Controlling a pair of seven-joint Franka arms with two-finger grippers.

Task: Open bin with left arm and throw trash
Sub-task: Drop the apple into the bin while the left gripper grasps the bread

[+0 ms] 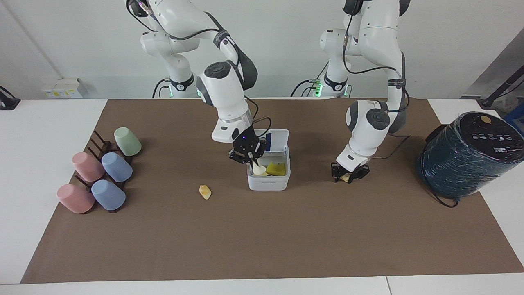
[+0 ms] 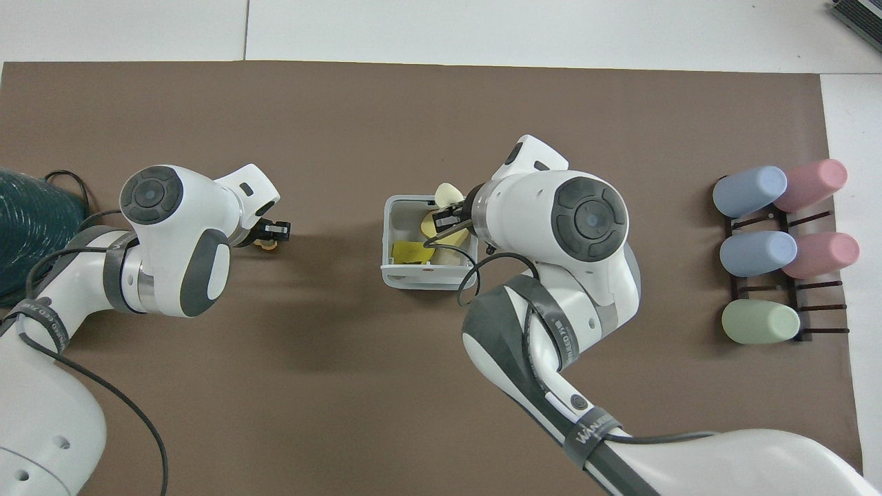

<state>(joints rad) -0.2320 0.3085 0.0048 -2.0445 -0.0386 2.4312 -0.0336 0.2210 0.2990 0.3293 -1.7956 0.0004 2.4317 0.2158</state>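
Note:
The white bin (image 1: 268,183) stands mid-mat with its lid (image 1: 275,140) raised; it also shows in the overhead view (image 2: 389,275). My right gripper (image 1: 250,159) is shut on the pale cream lump (image 1: 258,169) and holds it over the bin's opening, at the edge toward the right arm's end. The cream lump also shows in the overhead view (image 2: 448,193). My left gripper (image 1: 348,174) is down at the mat, closing on a yellow-orange lump (image 1: 347,177) beside the bin toward the left arm's end. A second yellow-orange lump (image 1: 204,191) lies on the mat toward the right arm's end.
Yellow pieces (image 1: 276,168) lie inside the bin. A large dark teal cylinder (image 1: 466,155) stands at the left arm's end of the mat. A rack of several pastel cups (image 1: 102,172) lies at the right arm's end.

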